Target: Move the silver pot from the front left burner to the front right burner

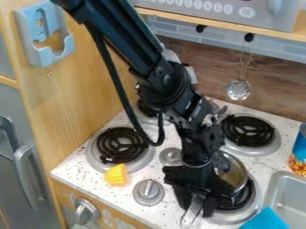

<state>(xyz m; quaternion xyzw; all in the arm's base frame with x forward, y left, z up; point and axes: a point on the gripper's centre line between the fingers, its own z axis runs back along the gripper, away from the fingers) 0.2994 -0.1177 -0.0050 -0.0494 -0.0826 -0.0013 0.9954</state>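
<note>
The black gripper hangs low at the front of the stove, over the handle of a silver metal pan. This pan is on the front right burner, partly hidden behind the gripper and wrist. Its light metal handle points toward the stove's front edge, right at the gripper. Whether the gripper holds the handle, I cannot tell. A yellow-orange ridged toy piece lies left of the gripper, by the front left burner.
Silver knobs sit left of the gripper. Behind it is the back right burner. A sink with a blue object at its edge lies right. A blue-topped container stands beyond. A slotted ladle hangs on the wall.
</note>
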